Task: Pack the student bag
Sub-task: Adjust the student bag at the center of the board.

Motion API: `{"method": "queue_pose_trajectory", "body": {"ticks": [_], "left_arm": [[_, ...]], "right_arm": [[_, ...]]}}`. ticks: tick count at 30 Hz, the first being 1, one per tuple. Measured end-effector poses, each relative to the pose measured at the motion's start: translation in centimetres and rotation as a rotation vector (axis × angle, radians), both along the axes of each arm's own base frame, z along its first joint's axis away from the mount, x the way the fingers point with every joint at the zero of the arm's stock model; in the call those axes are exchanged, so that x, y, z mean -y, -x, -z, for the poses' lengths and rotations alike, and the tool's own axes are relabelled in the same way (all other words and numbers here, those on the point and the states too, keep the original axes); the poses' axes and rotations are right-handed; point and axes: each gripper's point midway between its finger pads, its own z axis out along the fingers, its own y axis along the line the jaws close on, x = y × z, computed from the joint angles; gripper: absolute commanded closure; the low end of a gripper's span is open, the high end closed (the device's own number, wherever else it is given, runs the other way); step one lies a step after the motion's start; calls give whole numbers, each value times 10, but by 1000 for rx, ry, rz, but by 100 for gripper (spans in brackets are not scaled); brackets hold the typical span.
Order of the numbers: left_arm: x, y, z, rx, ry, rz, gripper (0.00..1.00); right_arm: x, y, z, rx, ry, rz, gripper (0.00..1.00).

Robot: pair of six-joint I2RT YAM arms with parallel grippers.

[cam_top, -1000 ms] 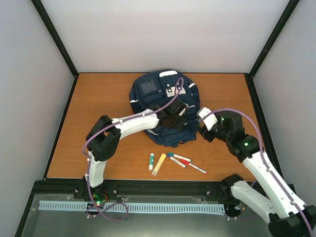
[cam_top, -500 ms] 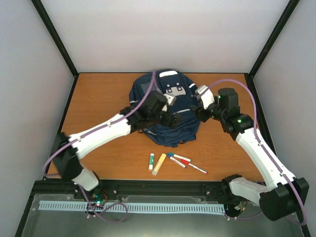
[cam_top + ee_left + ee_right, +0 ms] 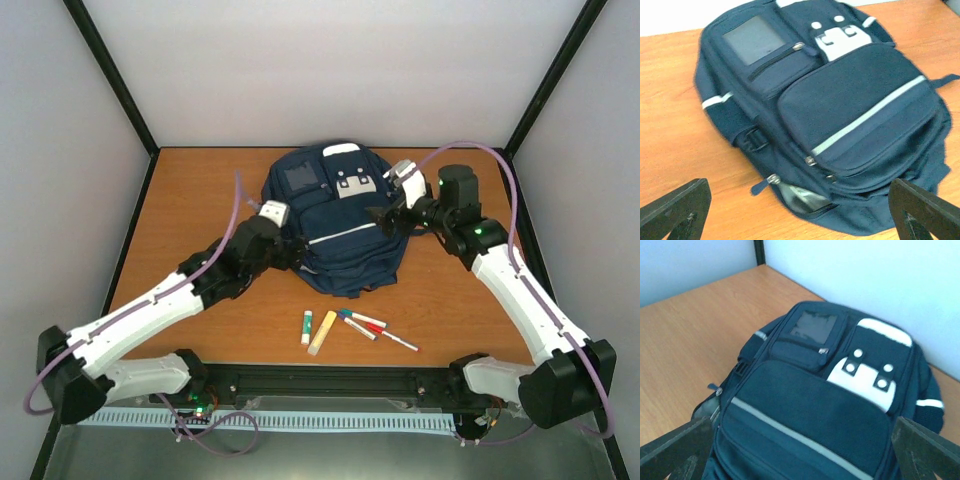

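Bag (image 3: 335,225) flat on table (image 3: 200,200), front up, white patch (image 3: 352,187) toward 12 o'clock, sat just past centre. L gripper (image 3: 292,250) by bag's 8 o'clock edge, jaws spread wide, nothing between, no hold. R gripper (image 3: 385,217) at 3 o'clock side, level w/ patch, jaws wide too, empty. Contact w/ fabric: can't tell. Glue stick (image 3: 307,327), yellow stick (image 3: 322,332), pens (image 3: 370,325) loose at bag's 6 o'clock, near, not touching.

The student bag (image 3: 345,235) was navy with thin white stripes, a white patch (image 3: 355,187) and a grey panel (image 3: 299,177). The table (image 3: 195,205) was orange-brown woodgrain. Near the bag lay 1 white-and-green stick (image 3: 307,327), 1 yellow stick (image 3: 322,333) and white pens (image 3: 368,322) marked red.
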Motion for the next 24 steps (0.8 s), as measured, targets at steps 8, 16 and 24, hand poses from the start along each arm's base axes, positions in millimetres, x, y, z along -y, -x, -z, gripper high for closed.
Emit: {"method": "queue_pose_trajectory", "body": {"ticks": [8,16,24], "left_arm": [[-72,-4,23,19,50,-347,0],[-85,-33,95,-218,-119,-385,23],[-72,-39,153,-482,203,-248,32]], "right_arm": [[-7,10,68,-188,7,-91,17],[-4,20,96,-221,47,-136,25],[-5,20,104,-232,51,-174,27]]}}
